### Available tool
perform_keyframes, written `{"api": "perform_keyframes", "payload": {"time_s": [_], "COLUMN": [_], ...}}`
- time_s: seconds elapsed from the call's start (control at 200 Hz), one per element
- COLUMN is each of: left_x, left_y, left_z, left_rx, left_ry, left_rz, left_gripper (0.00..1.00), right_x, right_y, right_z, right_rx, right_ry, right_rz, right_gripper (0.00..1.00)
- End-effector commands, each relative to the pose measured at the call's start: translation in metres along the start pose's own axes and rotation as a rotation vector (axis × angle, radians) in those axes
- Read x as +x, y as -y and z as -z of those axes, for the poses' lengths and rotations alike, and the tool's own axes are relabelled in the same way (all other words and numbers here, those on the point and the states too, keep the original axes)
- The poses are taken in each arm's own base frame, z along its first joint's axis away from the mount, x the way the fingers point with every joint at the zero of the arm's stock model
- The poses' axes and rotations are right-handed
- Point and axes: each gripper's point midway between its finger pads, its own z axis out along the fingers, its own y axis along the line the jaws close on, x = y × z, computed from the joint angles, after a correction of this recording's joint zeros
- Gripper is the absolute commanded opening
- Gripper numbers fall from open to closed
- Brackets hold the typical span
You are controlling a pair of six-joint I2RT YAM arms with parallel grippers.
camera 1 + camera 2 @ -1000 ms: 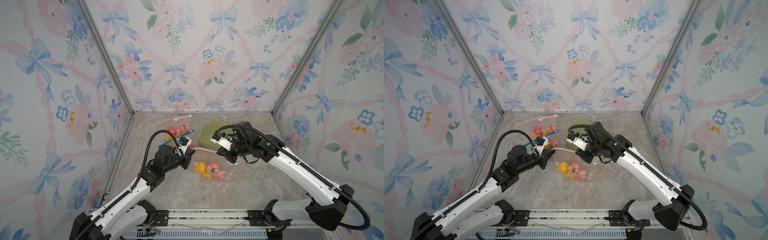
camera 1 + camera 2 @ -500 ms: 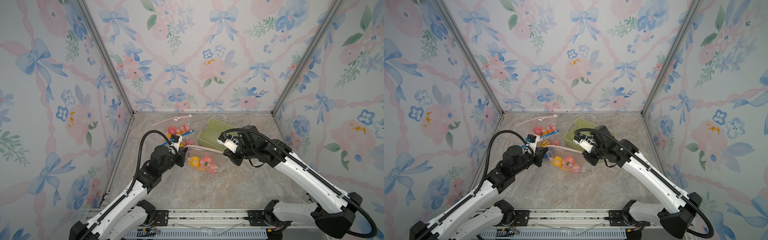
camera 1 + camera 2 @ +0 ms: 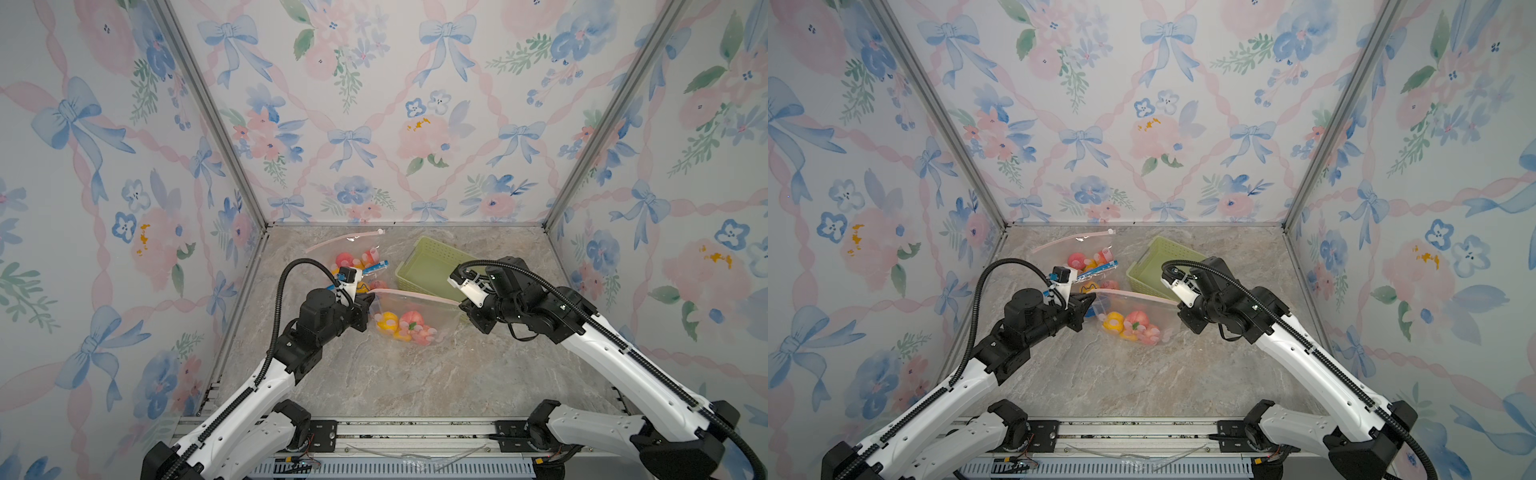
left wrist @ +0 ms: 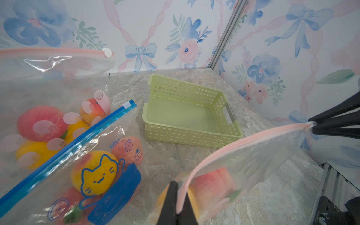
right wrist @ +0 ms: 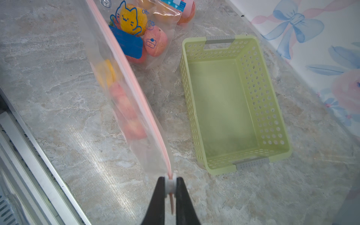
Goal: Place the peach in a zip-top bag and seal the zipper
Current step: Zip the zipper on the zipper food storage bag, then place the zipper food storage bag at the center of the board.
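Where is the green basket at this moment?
In both top views the green basket sits on the table toward the far right, just behind the pink-zipper bag held between the left hand and the right hand.

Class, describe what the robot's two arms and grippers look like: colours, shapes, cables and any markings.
The left arm and right arm have smooth white shells joined by chunky black joints. A black ribbed hose runs along each, with a white block at each wrist. The left gripper and right gripper have slim, black, tapering fingers. No markings are legible.
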Motion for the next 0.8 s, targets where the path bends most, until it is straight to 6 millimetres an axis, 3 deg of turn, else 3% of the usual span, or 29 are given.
{"api": "perform_keyframes", "payload": {"time_s": [0.0,0.285,0.295,0.345,0.44,0.62,0.795], "left_x": [-0.015,-0.019,-0.030,-0.033,-0.026,0.005,0.024], "left_y": [0.014,0.040,0.043,0.043,0.035,0.019,0.014], "left_z": [-0.005,-0.048,-0.048,-0.056,-0.073,-0.100,-0.119], "left_rx": [0.086,0.142,0.148,0.144,0.115,0.069,0.090], "left_ry": [0.053,0.021,0.040,0.040,0.019,-0.072,-0.128], "left_rz": [0.034,-0.033,-0.037,-0.033,-0.016,0.038,0.086], "left_gripper": [0.00,0.00,0.00,0.00,0.00,0.00,0.00], "right_x": [0.015,0.015,0.015,0.017,0.023,0.044,0.055], "right_y": [0.016,0.033,0.033,0.032,0.031,0.032,0.046], "right_z": [0.008,0.014,0.014,0.012,0.005,-0.020,-0.034], "right_rx": [0.086,0.184,0.184,0.181,0.177,0.172,0.182], "right_ry": [-0.040,-0.037,-0.036,-0.039,-0.047,-0.088,-0.100], "right_rz": [-0.055,-0.097,-0.100,-0.106,-0.121,-0.181,-0.291], "right_gripper": [0.00,0.01,0.01,0.02,0.02,0.03,0.07]}}
